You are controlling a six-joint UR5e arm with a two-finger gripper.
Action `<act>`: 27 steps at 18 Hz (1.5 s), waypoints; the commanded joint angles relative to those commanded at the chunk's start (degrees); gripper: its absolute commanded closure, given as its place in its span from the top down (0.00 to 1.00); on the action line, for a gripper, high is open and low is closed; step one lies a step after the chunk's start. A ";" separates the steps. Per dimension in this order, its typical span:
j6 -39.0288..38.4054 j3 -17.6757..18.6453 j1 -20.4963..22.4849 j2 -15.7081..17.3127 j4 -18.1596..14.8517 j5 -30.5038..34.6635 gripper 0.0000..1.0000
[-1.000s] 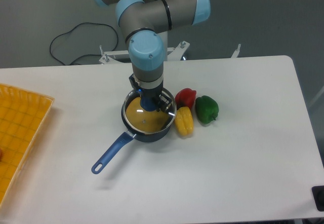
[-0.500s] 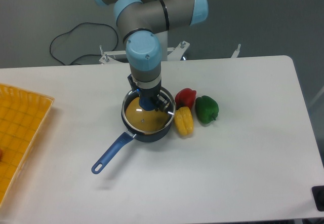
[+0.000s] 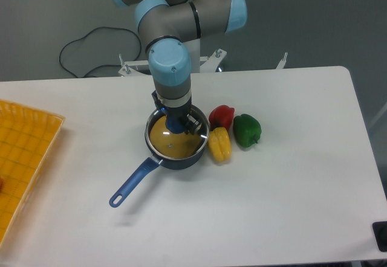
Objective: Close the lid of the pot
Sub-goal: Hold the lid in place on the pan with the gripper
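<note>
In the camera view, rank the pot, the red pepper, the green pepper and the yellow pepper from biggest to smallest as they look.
1. The pot, clearly largest, more so with its handle.
2. The yellow pepper and green pepper look about alike; I would not rank them.
3. The red pepper shows smallest, but the yellow one partly hides it.

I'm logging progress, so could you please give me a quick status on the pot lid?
Claw over the pot, state unclear. Lid at pot rim, seating unclear. Yellow pepper against the pot's side, not blocking.
</note>
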State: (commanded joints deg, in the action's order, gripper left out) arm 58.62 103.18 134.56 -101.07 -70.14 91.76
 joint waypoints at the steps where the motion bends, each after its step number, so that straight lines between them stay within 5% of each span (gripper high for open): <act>1: 0.00 0.00 0.00 -0.09 0.00 0.17 0.52; 27: -0.26 0.79 -0.88 -0.97 0.79 1.32 0.52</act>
State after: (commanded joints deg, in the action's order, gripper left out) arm 58.36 103.97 133.68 -102.04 -69.35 93.08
